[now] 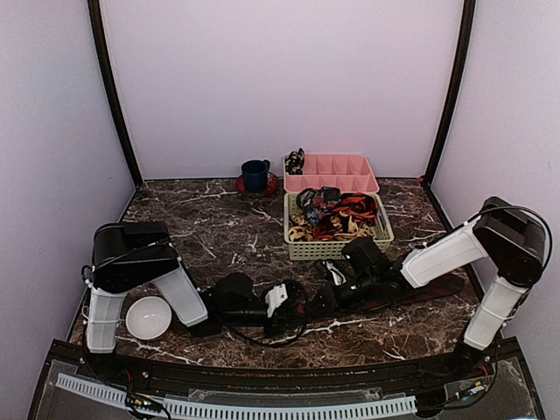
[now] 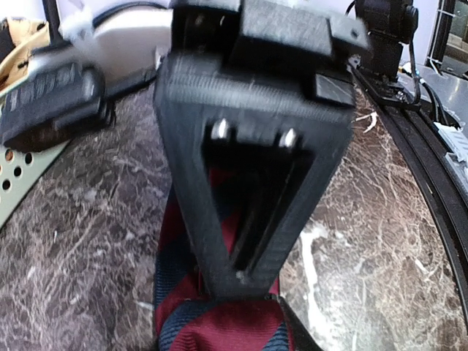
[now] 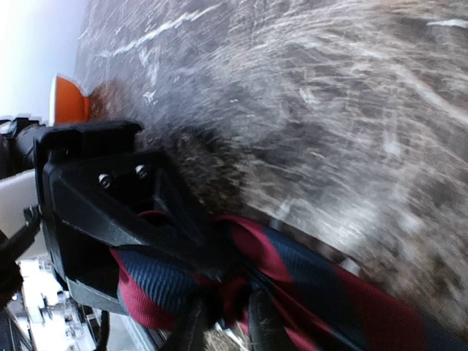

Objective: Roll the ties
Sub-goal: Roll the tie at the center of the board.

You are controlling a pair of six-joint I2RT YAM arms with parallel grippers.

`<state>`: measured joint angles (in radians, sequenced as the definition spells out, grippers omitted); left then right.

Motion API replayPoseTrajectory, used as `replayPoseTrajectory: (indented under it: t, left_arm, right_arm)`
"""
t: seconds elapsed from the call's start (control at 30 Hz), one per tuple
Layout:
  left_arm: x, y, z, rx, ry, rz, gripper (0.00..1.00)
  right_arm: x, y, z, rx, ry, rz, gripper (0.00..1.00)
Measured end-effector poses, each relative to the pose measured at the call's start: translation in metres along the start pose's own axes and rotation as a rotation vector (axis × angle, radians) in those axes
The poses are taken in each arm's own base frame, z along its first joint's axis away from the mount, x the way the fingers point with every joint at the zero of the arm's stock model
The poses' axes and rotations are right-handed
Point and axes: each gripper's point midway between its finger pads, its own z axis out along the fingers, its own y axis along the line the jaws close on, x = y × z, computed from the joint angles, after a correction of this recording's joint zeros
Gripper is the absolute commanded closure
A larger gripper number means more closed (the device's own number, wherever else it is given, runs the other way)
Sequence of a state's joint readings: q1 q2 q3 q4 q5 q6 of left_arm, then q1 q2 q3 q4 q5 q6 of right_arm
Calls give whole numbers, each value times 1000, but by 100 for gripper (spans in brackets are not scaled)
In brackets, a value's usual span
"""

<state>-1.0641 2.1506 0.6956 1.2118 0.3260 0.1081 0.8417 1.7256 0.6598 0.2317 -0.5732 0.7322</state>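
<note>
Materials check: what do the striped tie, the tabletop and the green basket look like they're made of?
Navy-and-red striped tie: woven fabric with a slight sheen; a fine ribbed weave shows.
Tabletop: dark marble look with white veins, glossy; could be laminate.
Green basket: likely moulded plastic, matte, with perforated walls.

On my near left, a white bowl (image 1: 147,317) sits on the dark marble table (image 1: 219,232). Far from me, a blue mug (image 1: 255,174) stands on a red coaster (image 1: 241,186), left of a pink divided tray (image 1: 346,171). A green perforated basket (image 1: 337,249) lies just nearer.
</note>
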Motion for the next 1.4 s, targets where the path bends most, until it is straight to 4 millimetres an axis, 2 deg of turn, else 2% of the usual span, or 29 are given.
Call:
replayPoseTrajectory:
  t: [0.17,0.33,0.43,0.57,0.67,0.77,0.87,1.03,1.4]
  left_arm:
    - [4,0,-5,-14,67,22,72]
    - [4,2,-4,-20,105,35,72]
    - [4,2,-3,-18,117,39,72]
    - [5,2,-3,-15,125,40,72]
    - [6,2,-3,-12,128,41,71]
    - [5,2,-3,-11,128,44,62]
    - [5,2,-3,-15,126,43,42]
    - [8,1,-13,-29,116,36,22]
    - [12,-6,-30,-40,32,4,17]
  right_arm:
    - [0,9,-15,16,-18,7,58]
    - [0,20,-12,-4,0,18,58]
    - [0,28,-3,-17,22,12,67]
    - [0,31,3,-17,41,17,99]
    - [-1,29,2,-10,39,22,100]
    - [-2,28,2,-13,33,24,100]
    - [0,24,2,-24,19,24,100]
    - [7,11,-1,-58,1,46,100]
    - [14,-14,-15,-98,-39,83,100]
